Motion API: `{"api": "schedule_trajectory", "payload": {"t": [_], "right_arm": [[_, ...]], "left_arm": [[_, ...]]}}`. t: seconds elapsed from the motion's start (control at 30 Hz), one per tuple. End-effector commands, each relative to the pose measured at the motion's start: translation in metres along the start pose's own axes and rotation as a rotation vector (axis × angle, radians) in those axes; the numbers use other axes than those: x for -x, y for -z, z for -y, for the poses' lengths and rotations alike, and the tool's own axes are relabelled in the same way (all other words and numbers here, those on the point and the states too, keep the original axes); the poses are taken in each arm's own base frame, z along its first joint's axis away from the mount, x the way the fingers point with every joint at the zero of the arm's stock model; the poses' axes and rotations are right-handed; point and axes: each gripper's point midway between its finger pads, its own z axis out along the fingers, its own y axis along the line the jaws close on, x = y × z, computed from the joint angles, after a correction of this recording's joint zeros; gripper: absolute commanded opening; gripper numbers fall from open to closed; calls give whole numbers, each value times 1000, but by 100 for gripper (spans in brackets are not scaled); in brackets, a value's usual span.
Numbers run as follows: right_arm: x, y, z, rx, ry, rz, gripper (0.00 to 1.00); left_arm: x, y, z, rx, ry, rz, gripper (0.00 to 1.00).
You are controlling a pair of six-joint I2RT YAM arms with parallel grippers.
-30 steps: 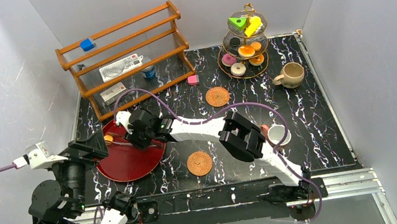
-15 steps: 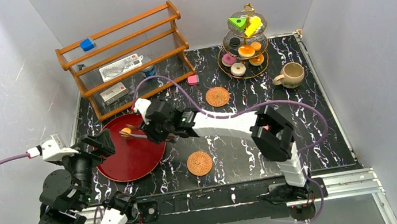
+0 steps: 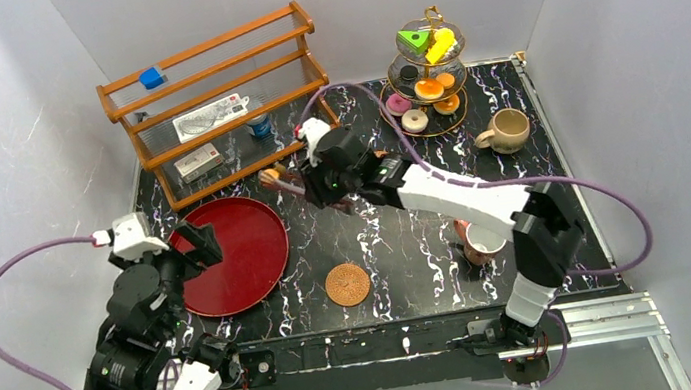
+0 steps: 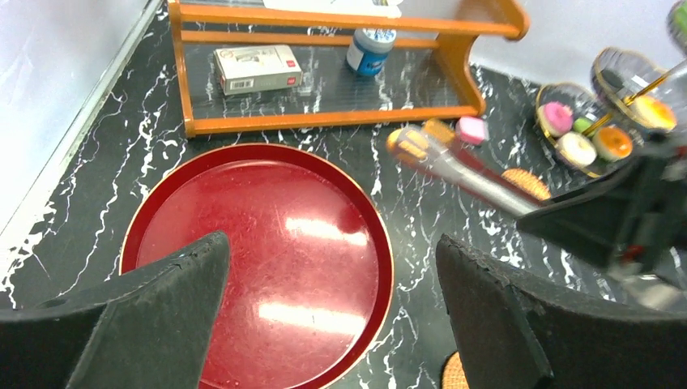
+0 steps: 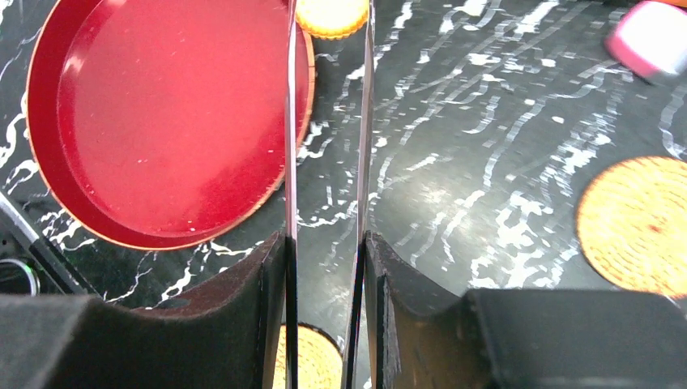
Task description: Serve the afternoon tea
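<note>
Orange cookie (image 3: pixel 270 176) in tongs (image 4: pixel 466 170), right gripper (image 5: pixel 324 251) clamped on tongs, arm (image 3: pixel 463 195) outstretched

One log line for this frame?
right claw: shut on tongs | tongs: pinching orange pastry, past tray rim | left claw: open, empty, over red tray

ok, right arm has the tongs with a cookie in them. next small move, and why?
Probably keep swinging the right pincer toward the tiered stand, grip unchanged. Its tongs pinch an orange cookie, already beyond the rim of the red tray, and over the last second the cookie has travelled away from the tray toward that side.
</note>
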Motion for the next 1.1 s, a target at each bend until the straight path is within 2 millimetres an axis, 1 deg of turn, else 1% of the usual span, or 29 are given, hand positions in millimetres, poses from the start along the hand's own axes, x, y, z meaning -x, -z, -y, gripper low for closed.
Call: {"api": "schedule_trajectory", "payload": {"t": [0.0, 0.13, 0.3, 0.43, 0.53, 0.6, 0.7, 0.83, 0.97, 1.07], "right_arm": [[32, 47, 28, -87, -60, 110, 44], [35, 76, 63, -204, -90, 132, 45], [34, 103, 101, -314, -135, 137, 45], [24, 118, 131, -399, -178, 122, 45], [9, 129, 158, -515, -197, 94, 45], [-1, 137, 176, -587, -211, 67, 45], [-10, 148, 196, -663, -231, 54, 45], [-23, 158, 221, -720, -284, 47, 45], [-39, 160, 242, -765, -331, 26, 45], [-47, 160, 256, -788, -364, 29, 46]], "left_arm": [[-15, -20, 10, -9, -80, -62, 95], [-30, -37, 16, -13, -143, -106, 95], [-46, -51, 18, -12, -179, -129, 95], [-55, -61, 22, -30, -204, -123, 96], [-61, -66, 24, -40, -240, -146, 96], [-65, -68, 23, -37, -250, -161, 96], [-67, -66, 27, -62, -238, -159, 96], [-67, -66, 26, -68, -235, -143, 96], [-66, -65, 25, -64, -233, -137, 96], [-65, -64, 24, -63, -232, -134, 96]]}}
